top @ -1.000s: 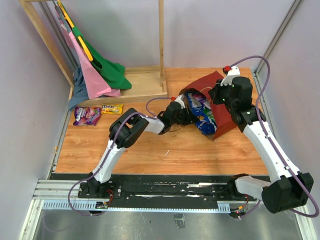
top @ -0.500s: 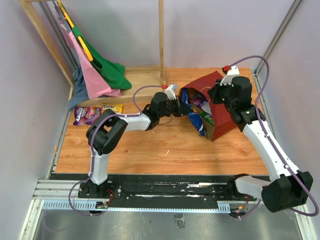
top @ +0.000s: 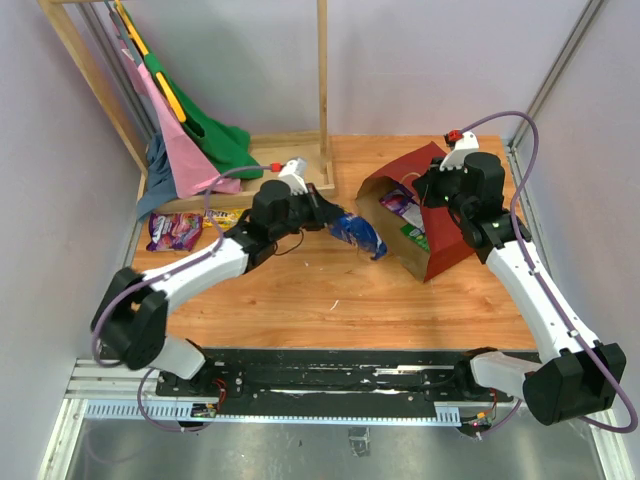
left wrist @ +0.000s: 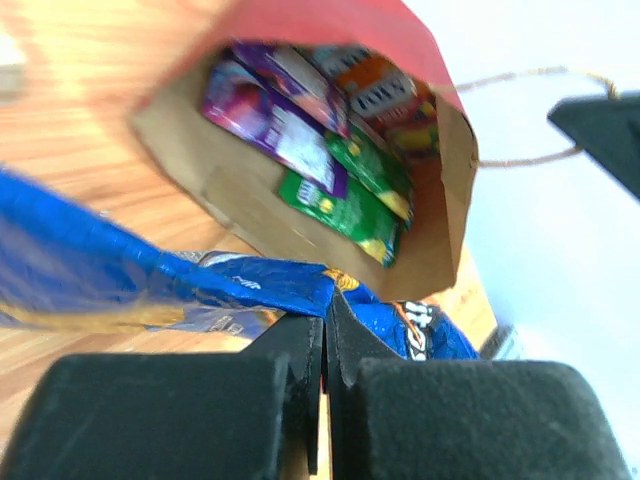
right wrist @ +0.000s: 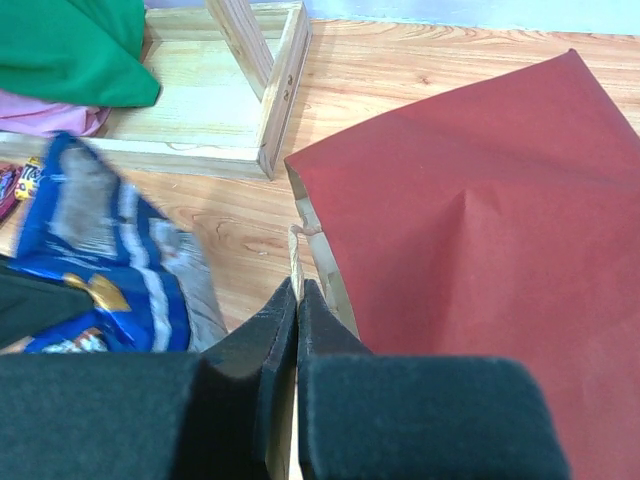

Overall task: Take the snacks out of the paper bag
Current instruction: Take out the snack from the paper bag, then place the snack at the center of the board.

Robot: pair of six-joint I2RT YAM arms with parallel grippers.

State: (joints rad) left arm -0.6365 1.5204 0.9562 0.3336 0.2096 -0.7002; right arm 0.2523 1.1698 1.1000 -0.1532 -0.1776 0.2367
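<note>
The dark red paper bag (top: 447, 222) lies on its side, its mouth facing left. My left gripper (top: 325, 214) is shut on the blue Doritos bag (top: 359, 233) and holds it just left of the mouth, outside the bag. The left wrist view shows the jaws (left wrist: 325, 312) pinching the blue bag (left wrist: 230, 285). Purple (left wrist: 275, 130), green (left wrist: 345, 205) and orange (left wrist: 385, 95) packets lie inside the paper bag (left wrist: 330, 22). My right gripper (right wrist: 298, 290) is shut on the string handle (right wrist: 295, 250) at the rim of the paper bag (right wrist: 470, 230).
A purple packet (top: 172, 230) and a yellow packet (top: 225, 216) lie on the table at the far left. A wooden rack (top: 290, 165) with pink and green cloth (top: 215, 140) stands at the back left. Its base (right wrist: 275, 90) is near the Doritos bag.
My left gripper has drawn back to the left, out of the paper bag's mouth, pulling the blue Doritos bag out with it. My right gripper has held its place.
</note>
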